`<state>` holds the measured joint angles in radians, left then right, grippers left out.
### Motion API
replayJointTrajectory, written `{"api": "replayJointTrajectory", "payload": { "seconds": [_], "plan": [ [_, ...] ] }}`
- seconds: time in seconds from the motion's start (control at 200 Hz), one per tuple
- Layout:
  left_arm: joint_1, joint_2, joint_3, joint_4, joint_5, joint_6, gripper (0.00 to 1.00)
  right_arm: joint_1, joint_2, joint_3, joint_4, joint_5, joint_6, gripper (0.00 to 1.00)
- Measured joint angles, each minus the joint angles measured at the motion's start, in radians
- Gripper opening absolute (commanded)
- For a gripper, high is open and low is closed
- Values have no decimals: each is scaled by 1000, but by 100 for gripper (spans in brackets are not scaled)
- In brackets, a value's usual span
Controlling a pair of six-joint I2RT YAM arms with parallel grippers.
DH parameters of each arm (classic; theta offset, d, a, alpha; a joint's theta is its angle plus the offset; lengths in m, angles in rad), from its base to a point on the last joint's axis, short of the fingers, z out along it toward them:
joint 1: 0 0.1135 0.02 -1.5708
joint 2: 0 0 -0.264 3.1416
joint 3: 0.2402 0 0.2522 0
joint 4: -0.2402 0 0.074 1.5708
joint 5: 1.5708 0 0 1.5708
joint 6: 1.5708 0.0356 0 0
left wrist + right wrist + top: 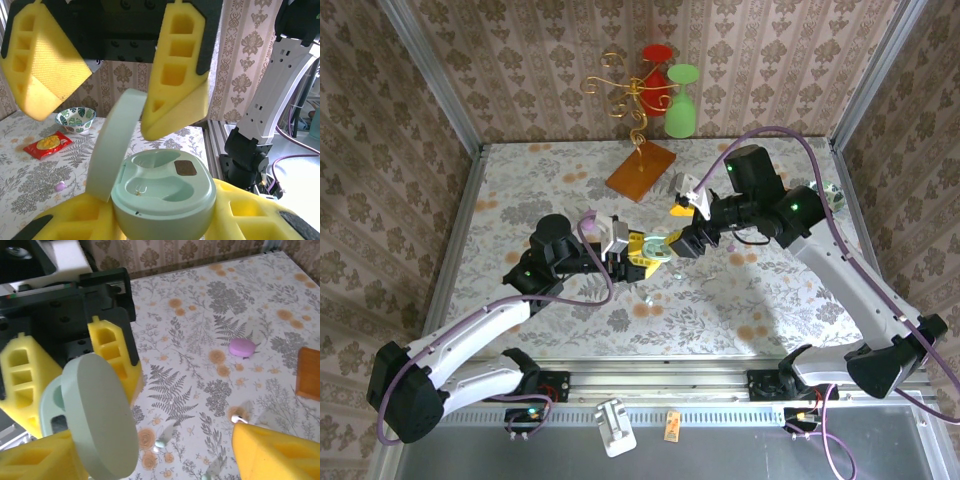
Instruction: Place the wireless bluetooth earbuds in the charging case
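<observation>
gripping the open charging case (165,192) is the left tool (161,229).

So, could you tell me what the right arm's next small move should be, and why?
Probably close the open right gripper on the lid between its fingers: the left gripper holds the charging case with its lid up, and both wells look empty.

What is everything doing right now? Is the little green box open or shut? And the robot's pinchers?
case: held up, nothing in its hollows
lid: flipped open
earbuds: loose on the table, not in the case
left gripper: shut on the case
right gripper: open, lid between its fingers
</observation>
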<state>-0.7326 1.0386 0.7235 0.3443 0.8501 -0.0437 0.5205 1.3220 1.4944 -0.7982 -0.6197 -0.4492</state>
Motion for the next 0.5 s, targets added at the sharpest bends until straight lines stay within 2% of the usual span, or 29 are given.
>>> {"api": "replayJointTrajectory", "payload": {
  "seconds": [0.085,0.18,0.5],
  "plan": [
    [0,0,0,0,0,3,8,0,-1,-2,15,21,13,88],
    [0,0,0,0,0,4,8,-3,-5,-9,32,40,18,95],
    [10,3,0,16,0,5,7,-46,-6,-11,51,58,111,94]
  ]
}}
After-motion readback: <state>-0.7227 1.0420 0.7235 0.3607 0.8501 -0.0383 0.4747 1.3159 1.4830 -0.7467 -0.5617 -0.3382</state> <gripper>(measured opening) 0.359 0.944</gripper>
